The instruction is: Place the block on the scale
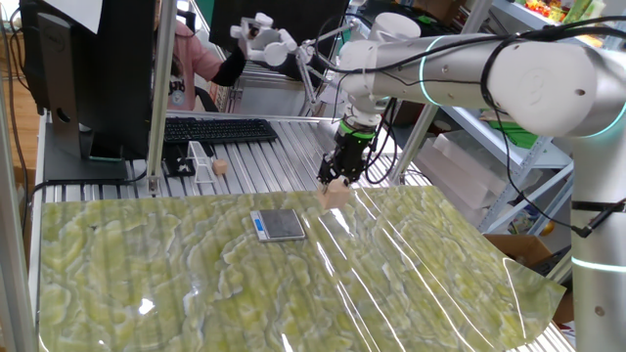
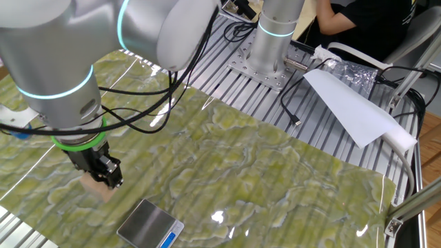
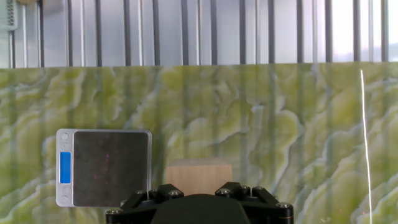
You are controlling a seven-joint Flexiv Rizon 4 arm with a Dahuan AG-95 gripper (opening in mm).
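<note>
Your tool [image 1: 339, 182] points straight down with the block [image 1: 336, 194] at its tip, low over the green-patterned tabletop [image 1: 176, 284]. The jaws look part-open around the block, and they hold it clear of the mat. The scale [image 1: 278, 225] lies just beside it: to the block's left in the hand view, its plate bare. The hand's dark housing cuts off the block's near half and hides the fingertips there.
</note>
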